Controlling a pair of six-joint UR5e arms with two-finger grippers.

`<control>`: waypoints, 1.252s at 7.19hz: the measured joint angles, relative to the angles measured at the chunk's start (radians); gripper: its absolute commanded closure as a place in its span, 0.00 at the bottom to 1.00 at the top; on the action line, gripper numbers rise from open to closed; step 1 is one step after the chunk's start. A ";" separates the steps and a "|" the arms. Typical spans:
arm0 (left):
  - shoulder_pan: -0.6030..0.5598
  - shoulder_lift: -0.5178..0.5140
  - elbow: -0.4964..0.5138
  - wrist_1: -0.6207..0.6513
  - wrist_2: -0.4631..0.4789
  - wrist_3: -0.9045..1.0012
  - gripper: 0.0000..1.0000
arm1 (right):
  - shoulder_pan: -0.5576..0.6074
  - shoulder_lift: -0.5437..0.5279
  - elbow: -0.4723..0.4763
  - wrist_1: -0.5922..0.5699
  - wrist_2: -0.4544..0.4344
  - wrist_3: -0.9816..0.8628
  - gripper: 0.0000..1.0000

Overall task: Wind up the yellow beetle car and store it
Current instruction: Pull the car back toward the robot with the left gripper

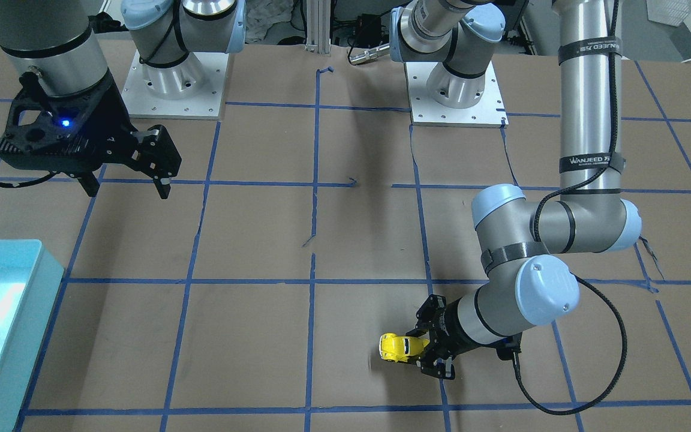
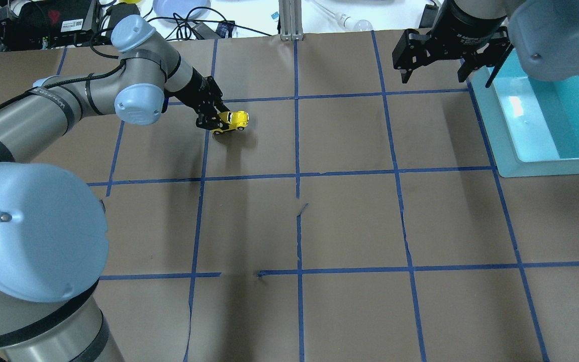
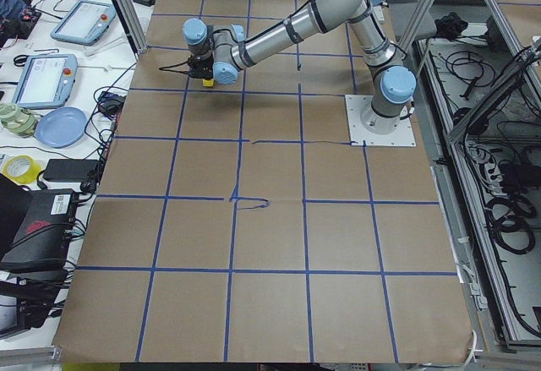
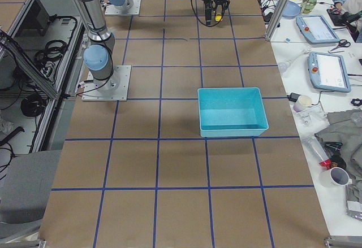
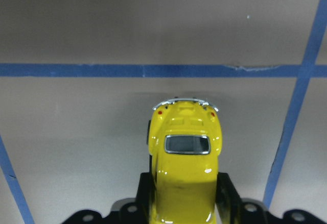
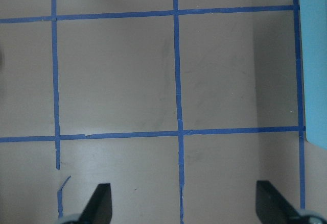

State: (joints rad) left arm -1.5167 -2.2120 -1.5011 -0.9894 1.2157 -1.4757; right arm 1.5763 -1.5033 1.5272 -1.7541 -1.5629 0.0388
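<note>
Somewhat left of centre on the brown paper-covered bench (image 2: 350, 221), the small glossy yellow beetle toy car (image 2: 234, 119) is gripped by the left arm's black fingers (image 5: 145, 191).

The left arm is stretched far out and low, with its forearm nearly level and its wrist bent down, so the fingers point mostly down at the bench. The car is clamped by its sides at one end, with its small rear window and silvery bumper turned away from the wrist. Whether its wheels touch the bench cannot be told. The right arm's black fingers (image 6: 99, 203) are spread wide with nothing between them. They are pointed straight down just beside the shallow turquoise plastic bin (image 2: 546, 166), well apart from the car.
</note>
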 measured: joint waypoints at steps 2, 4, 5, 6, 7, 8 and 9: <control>0.031 -0.007 -0.002 0.000 0.003 0.042 1.00 | -0.005 0.000 -0.002 0.000 0.001 0.002 0.00; 0.050 -0.009 -0.002 -0.001 0.057 0.065 1.00 | -0.003 0.001 0.000 0.000 0.002 0.002 0.00; 0.057 -0.009 -0.002 -0.001 0.092 0.082 1.00 | -0.003 0.005 0.005 0.001 0.002 0.001 0.00; 0.071 -0.009 -0.001 -0.002 0.108 0.097 1.00 | -0.002 0.013 0.006 0.001 0.002 0.004 0.00; 0.093 -0.009 0.001 -0.003 0.114 0.117 1.00 | 0.000 0.016 0.007 0.001 0.001 0.009 0.00; 0.117 -0.007 0.000 -0.007 0.117 0.149 1.00 | 0.003 0.016 0.007 0.002 0.000 0.011 0.00; 0.138 -0.006 -0.002 -0.011 0.120 0.184 1.00 | 0.004 0.016 0.007 0.002 -0.002 0.012 0.00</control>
State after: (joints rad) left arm -1.3783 -2.2180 -1.5032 -1.0001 1.3361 -1.2913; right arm 1.5804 -1.4874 1.5340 -1.7520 -1.5645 0.0506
